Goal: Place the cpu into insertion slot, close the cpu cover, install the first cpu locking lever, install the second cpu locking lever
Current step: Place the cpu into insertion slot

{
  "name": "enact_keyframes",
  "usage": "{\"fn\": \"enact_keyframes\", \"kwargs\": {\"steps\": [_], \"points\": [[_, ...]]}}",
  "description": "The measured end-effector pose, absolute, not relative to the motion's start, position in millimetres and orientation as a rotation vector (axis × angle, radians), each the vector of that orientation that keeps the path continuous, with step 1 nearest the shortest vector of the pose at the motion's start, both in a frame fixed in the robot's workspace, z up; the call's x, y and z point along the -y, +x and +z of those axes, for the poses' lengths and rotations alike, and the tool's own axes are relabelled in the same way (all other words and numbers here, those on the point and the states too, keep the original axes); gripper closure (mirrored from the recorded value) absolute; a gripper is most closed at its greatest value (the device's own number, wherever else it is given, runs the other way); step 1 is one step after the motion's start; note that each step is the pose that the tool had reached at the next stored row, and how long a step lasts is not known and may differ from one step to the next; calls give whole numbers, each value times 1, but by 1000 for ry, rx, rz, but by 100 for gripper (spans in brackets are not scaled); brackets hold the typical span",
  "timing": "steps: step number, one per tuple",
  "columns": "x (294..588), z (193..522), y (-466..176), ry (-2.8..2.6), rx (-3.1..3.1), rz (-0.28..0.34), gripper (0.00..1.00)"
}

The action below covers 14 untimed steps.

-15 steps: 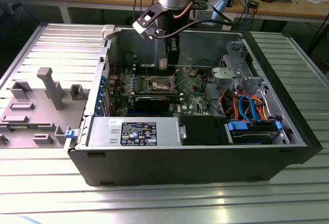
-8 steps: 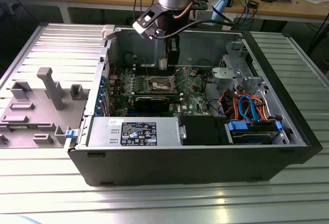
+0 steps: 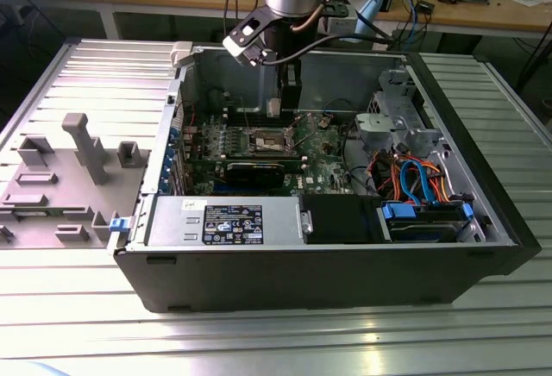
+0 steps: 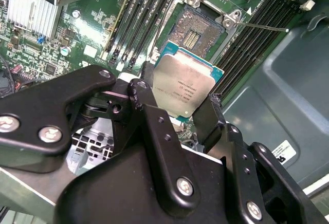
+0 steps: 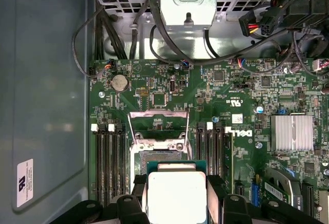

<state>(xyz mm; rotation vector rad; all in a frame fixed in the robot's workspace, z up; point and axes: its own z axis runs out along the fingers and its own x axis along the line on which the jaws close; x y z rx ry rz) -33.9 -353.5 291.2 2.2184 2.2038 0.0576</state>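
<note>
Progress, as we judge it, stands at the first of the four steps. We see the pincer [image 4: 180, 94] clamped on the cpu [image 4: 189, 82], its black fingers [image 4: 205, 116] pressing opposite edges of the chip, whose dull silver top faces the camera in both wrist views. In the first wrist view the cpu [image 5: 176, 196] sits the same way in the pincer [image 5: 177, 193], over the near part of the insertion slot [image 5: 154, 155].

In the exterior view the pincer [image 3: 285, 109] hangs in the upper middle of the frame. It is inside the open computer case [image 3: 345, 264] that lies on the table [image 3: 259, 341], just above the insertion slot [image 3: 267, 141] on the green motherboard [image 3: 323, 156].

That insertion slot [image 4: 199, 31] lies bare, with its contact field showing beyond the chip, so we take the cpu as carried and not yet seated. We cannot tell how high above the slot it hangs.

The cpu cover [image 5: 158, 123] is swung open and stands up from the slot's far edge. A thin wire locking lever [image 4: 267, 27] sticks out free over the memory slots [image 4: 247, 54]. By our reading, placing the chip, closing the cover and installing both levers all remain to be done.
</note>
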Motion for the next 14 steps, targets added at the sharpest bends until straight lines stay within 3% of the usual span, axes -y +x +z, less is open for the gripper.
{"fn": "enact_keyframes", "kwargs": {"steps": [14], "points": [[352, 283, -34, 2221, -2206, 45, 45]]}}
